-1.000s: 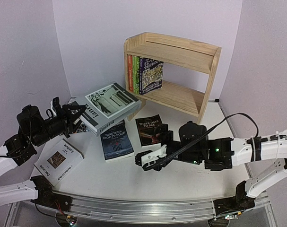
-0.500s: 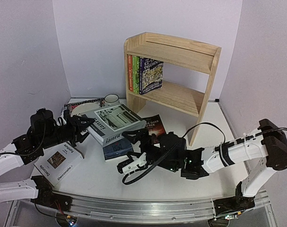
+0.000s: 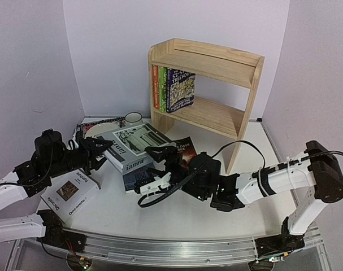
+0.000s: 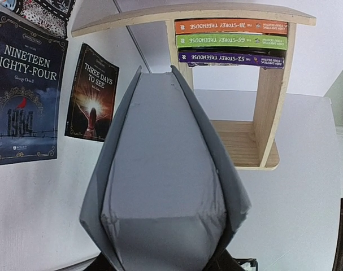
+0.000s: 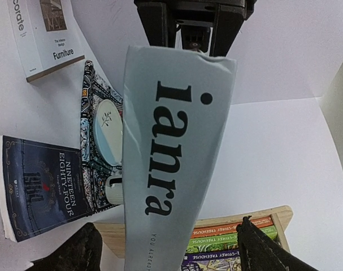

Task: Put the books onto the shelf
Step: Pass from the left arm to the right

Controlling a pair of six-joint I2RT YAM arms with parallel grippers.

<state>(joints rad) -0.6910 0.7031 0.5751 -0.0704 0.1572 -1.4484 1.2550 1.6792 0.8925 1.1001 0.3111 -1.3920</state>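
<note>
Books check: the left gripper (image 3: 100, 151) is pinching one short end of the ianra book (image 3: 134, 144). It holds the book up over the table (image 3: 177, 217), cover facing up, at about 9 o'clock from the table's middle. In the left wrist view the covers look bowed outward.

The right gripper (image 3: 154, 169) reaches in from 3 o'clock with its claw spread wide, one finger on each side of the book's free end. The right wrist view shows a gap between each finger and the book, so it has no grip on it.

Nineteen Eighty-Four (image 3: 138, 178) lies flat, partly under the raised book. Three Days to See (image 3: 185, 149) lies flat just to its 2 o'clock. Decorate (image 3: 69, 195) sits flat at 8 o'clock, well apart from the rest.

The shelf (image 3: 216, 62) stands at 12 o'clock. The three Treehouse paperbacks (image 3: 174, 89) are upright at the left end of its lower tier. The placemat (image 3: 86, 127) with plate (image 3: 100, 130) and mug (image 3: 133, 118) is at 10 o'clock.
</note>
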